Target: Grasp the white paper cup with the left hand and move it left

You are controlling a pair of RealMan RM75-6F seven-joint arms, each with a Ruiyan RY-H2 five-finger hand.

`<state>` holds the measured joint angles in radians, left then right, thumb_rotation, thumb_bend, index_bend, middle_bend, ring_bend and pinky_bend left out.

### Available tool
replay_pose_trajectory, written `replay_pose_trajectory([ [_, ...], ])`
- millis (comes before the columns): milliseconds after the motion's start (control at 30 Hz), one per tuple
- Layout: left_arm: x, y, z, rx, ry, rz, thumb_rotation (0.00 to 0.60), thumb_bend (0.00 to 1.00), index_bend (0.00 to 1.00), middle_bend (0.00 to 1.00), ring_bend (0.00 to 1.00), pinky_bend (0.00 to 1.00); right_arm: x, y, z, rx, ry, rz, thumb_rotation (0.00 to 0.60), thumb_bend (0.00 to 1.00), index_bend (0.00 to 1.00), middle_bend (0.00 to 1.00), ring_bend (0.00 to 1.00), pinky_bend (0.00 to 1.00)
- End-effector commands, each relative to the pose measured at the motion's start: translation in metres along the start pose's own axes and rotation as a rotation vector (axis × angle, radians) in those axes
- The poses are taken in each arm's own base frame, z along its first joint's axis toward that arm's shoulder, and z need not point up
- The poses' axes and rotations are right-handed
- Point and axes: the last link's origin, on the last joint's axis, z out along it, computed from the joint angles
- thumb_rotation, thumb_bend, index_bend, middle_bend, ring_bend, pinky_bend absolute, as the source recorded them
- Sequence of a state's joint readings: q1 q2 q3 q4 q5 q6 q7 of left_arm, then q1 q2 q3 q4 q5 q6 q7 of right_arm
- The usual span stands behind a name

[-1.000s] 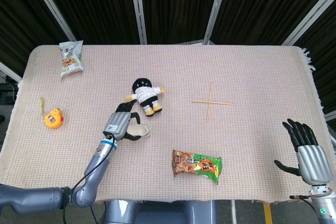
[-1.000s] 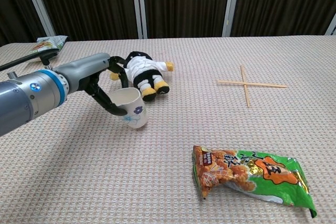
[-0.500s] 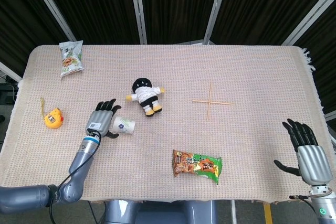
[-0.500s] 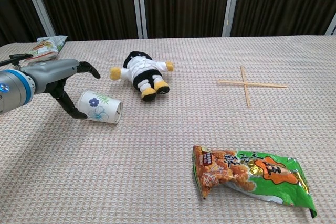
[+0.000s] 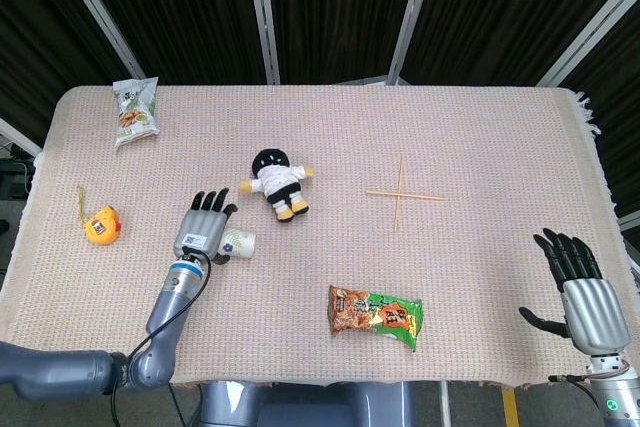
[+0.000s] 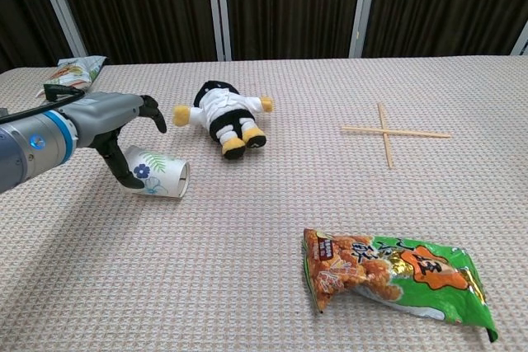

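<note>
On the left half of the table (image 5: 480,127), the left hand (image 5: 203,224) sits over the closed end of the cup (image 6: 157,174), fingers spread and arched with the thumb curved down beside the cup's base; it may touch the cup but has no grip on it. The cup lies on its side on the cloth, mouth toward the middle of the table, its flower print facing up in the chest view. A second ago the hand held the cup upright just in front of the doll (image 5: 277,180); half a second ago the cup was already tipped over further left, with the hand open beside it. Since then the hand has shifted a little toward the cup and now covers its base, while the cup has hardly moved. The doll lies face up just beyond and to the right of the cup, apart from it. Further left, a yellow tape measure (image 5: 101,226) sits near the table edge, and a snack bag (image 5: 135,110) lies at the far left corner. Two crossed chopsticks (image 5: 402,194) lie right of centre, and a green and orange chip bag (image 6: 394,276) lies near the front edge; none of these has moved. The right hand (image 5: 583,285) hangs off the table's right front corner, fingers spread, holding nothing, as before.
</note>
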<state>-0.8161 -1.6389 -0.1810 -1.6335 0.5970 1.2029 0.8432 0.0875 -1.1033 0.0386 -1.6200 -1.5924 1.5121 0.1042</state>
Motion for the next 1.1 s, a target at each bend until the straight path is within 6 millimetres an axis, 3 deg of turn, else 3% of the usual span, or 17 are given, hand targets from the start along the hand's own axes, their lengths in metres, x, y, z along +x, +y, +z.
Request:
replay_pose_trajectory([
  [33,-0.003,0.010,0.004,0.009,0.003,0.042,0.600,0.09,0.26,0.00,0.00,0.00,0.001,0.000,0.000,0.000,0.001,0.002,0.600,0.04,0.03,0.00,0.00,0.00],
  [300,-0.011,0.027,0.008,0.011,-0.004,0.087,0.600,0.09,0.31,0.00,0.00,0.00,-0.001,0.001,0.001,0.002,-0.008,-0.001,0.600,0.04,0.03,0.00,0.00,0.00],
  [500,-0.018,0.035,0.009,0.011,-0.026,0.083,0.600,0.09,0.48,0.00,0.00,0.00,-0.002,0.001,0.001,-0.003,-0.011,-0.003,0.600,0.04,0.03,0.00,0.00,0.00],
  [600,-0.016,0.038,0.008,0.001,-0.015,0.052,0.600,0.09,0.49,0.00,0.00,0.00,-0.001,0.002,0.001,-0.003,-0.008,-0.001,0.600,0.04,0.03,0.00,0.00,0.00],
  [700,-0.012,0.042,0.005,-0.019,0.001,-0.027,0.600,0.09,0.50,0.00,0.00,0.00,-0.001,0.002,0.001,-0.003,-0.009,-0.001,0.600,0.04,0.03,0.00,0.00,0.00],
  [867,-0.003,0.054,-0.007,-0.109,0.055,-0.300,0.600,0.09,0.49,0.00,0.00,0.00,-0.002,0.002,0.002,-0.001,-0.013,-0.003,0.600,0.04,0.03,0.00,0.00,0.00],
  [1100,-0.011,0.059,-0.017,-0.223,0.068,-0.569,0.600,0.09,0.48,0.00,0.00,0.00,-0.002,0.001,0.001,0.000,-0.016,-0.005,0.600,0.04,0.03,0.00,0.00,0.00],
])
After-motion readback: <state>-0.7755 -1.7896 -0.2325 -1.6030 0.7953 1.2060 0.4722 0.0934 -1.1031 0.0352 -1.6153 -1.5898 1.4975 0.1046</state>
